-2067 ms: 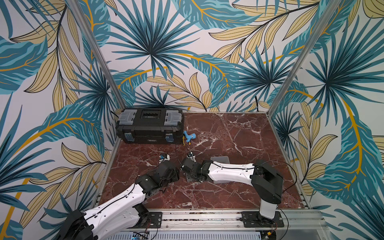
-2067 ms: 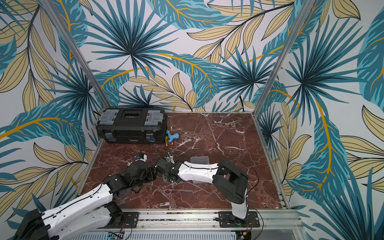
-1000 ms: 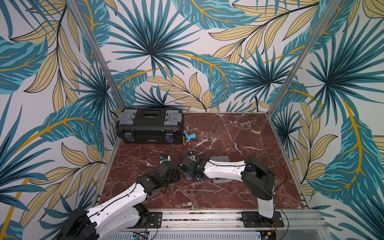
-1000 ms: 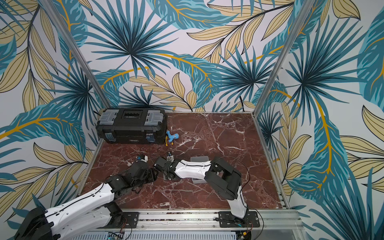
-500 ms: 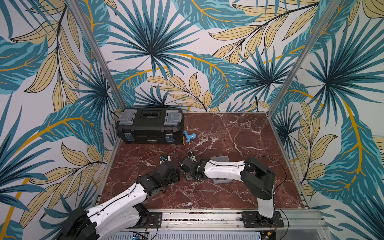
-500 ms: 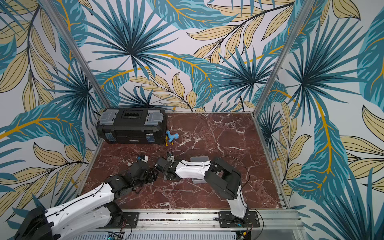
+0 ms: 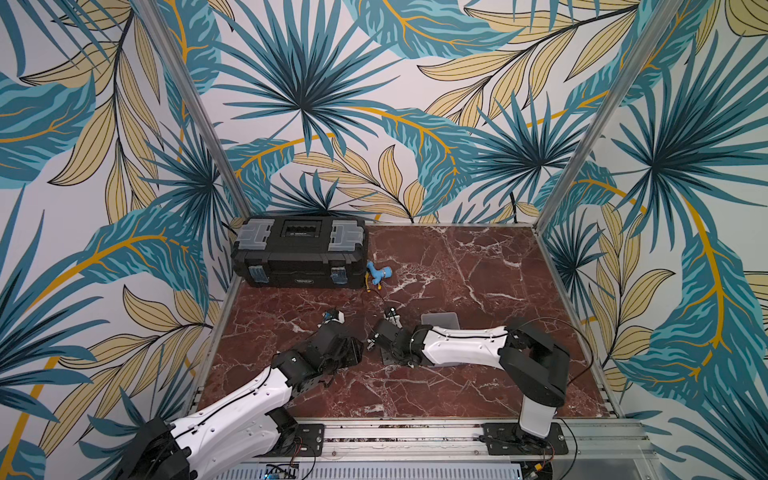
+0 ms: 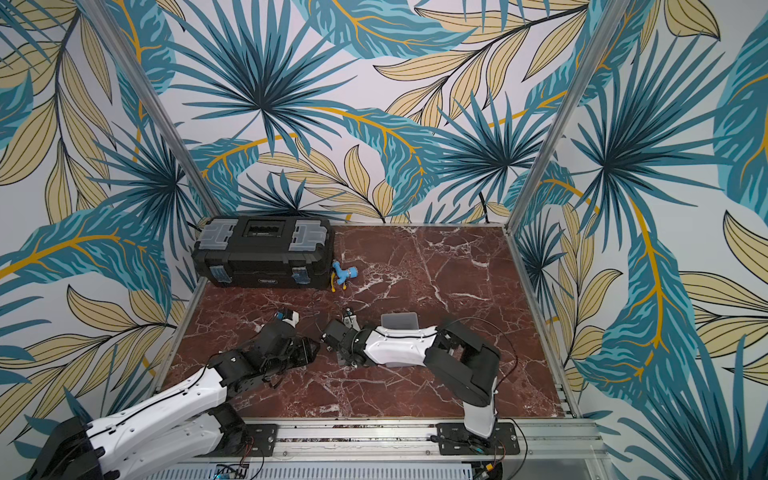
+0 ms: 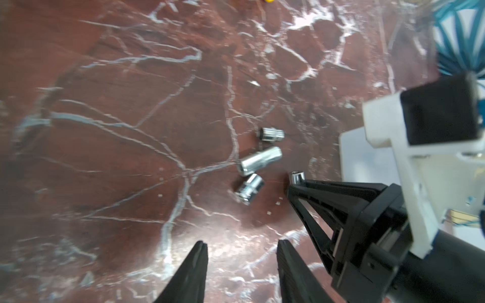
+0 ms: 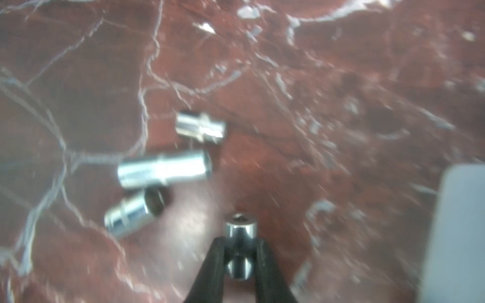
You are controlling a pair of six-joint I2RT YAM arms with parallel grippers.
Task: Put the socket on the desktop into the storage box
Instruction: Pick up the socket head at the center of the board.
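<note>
On the red-brown marble desktop (image 7: 478,270), my right gripper (image 10: 240,251) is shut on a small chrome socket (image 10: 240,230), which stands upright between the fingertips. I cannot tell whether it touches the desktop. Three more sockets (image 10: 164,169) lie loose just beyond it, also visible in the left wrist view (image 9: 261,160). My left gripper (image 9: 241,241) is open and empty, low over the marble a short way from them. It faces the right gripper (image 7: 371,341) in both top views. The pale grey storage box (image 7: 439,320) sits behind the right forearm, partly hidden by it.
A large black toolbox (image 7: 299,251) with grey latches stands at the back left. A small blue toy-like object (image 7: 379,274) lies beside its right end. Aluminium rails (image 7: 415,432) edge the desktop, and patterned walls close it in.
The right hand has come down a little, and its fingers now pinch the small socket. The left arm has hardly moved.
</note>
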